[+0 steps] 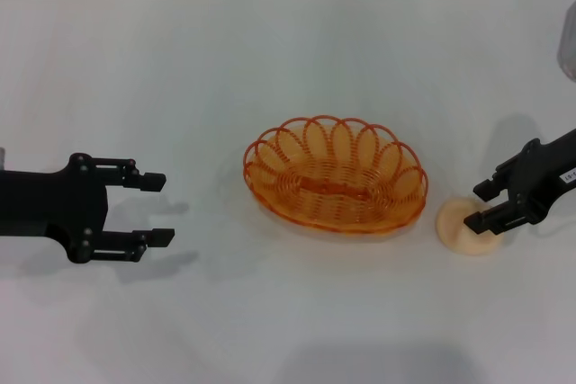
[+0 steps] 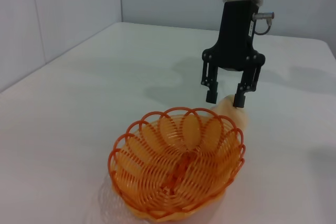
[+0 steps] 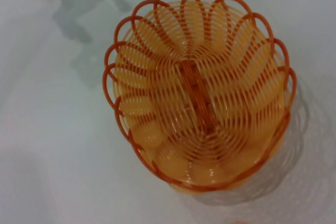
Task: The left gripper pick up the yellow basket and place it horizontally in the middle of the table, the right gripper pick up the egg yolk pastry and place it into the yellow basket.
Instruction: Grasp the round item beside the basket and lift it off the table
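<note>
The yellow basket (image 1: 335,175) lies lengthwise across the middle of the white table and is empty; it also shows in the left wrist view (image 2: 178,166) and the right wrist view (image 3: 199,87). My left gripper (image 1: 160,209) is open and empty, well to the left of the basket, with its fingers pointing at it. The egg yolk pastry (image 1: 457,227) sits on the table just right of the basket. My right gripper (image 1: 477,206) is open right over the pastry, with one finger over it and the other just past its back edge. The left wrist view shows that gripper (image 2: 226,100) with its tips at the top of the pastry (image 2: 233,115).
A grey part of my right arm shows at the far right edge of the table. A pale wall runs along the back edge. Bare table (image 1: 288,330) lies in front of the basket and between it and the left gripper.
</note>
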`<action>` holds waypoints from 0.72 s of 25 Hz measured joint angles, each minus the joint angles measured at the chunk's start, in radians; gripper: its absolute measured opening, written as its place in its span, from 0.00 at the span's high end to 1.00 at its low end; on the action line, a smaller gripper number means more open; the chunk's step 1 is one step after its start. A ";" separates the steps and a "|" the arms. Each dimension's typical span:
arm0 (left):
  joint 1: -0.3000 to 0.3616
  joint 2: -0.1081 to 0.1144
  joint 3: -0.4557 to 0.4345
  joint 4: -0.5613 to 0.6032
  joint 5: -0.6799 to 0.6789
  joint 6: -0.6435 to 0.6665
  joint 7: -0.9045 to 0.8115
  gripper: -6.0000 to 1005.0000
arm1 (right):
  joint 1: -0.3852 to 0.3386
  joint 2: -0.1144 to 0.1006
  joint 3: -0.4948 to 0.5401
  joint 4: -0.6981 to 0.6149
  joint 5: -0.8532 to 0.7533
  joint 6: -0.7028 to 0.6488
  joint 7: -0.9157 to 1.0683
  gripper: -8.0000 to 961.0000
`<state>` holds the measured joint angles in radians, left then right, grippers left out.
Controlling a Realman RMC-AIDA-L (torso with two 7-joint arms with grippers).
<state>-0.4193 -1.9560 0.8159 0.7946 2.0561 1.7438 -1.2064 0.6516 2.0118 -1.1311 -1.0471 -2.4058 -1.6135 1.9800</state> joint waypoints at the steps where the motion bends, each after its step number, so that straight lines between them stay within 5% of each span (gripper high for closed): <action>1: 0.000 0.000 0.000 0.000 0.000 0.000 0.000 0.32 | -0.001 0.000 -0.003 0.002 0.000 0.001 -0.001 0.32; 6: 0.000 0.000 0.000 0.000 0.000 -0.001 0.002 0.32 | -0.001 -0.001 -0.046 0.023 -0.005 0.002 -0.003 0.41; 11: 0.001 0.000 0.000 0.001 -0.001 -0.001 0.002 0.32 | -0.002 -0.001 -0.061 0.025 -0.006 0.002 -0.003 0.62; 13: 0.001 0.000 0.000 0.001 -0.001 -0.001 0.002 0.32 | -0.002 -0.001 -0.061 0.023 -0.004 0.002 -0.003 0.82; 18: 0.006 0.000 0.000 0.002 -0.001 -0.001 0.002 0.32 | -0.001 -0.001 -0.055 0.009 -0.001 -0.005 -0.003 0.85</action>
<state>-0.4129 -1.9557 0.8161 0.7962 2.0555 1.7425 -1.2041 0.6502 2.0104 -1.1865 -1.0378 -2.4066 -1.6182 1.9771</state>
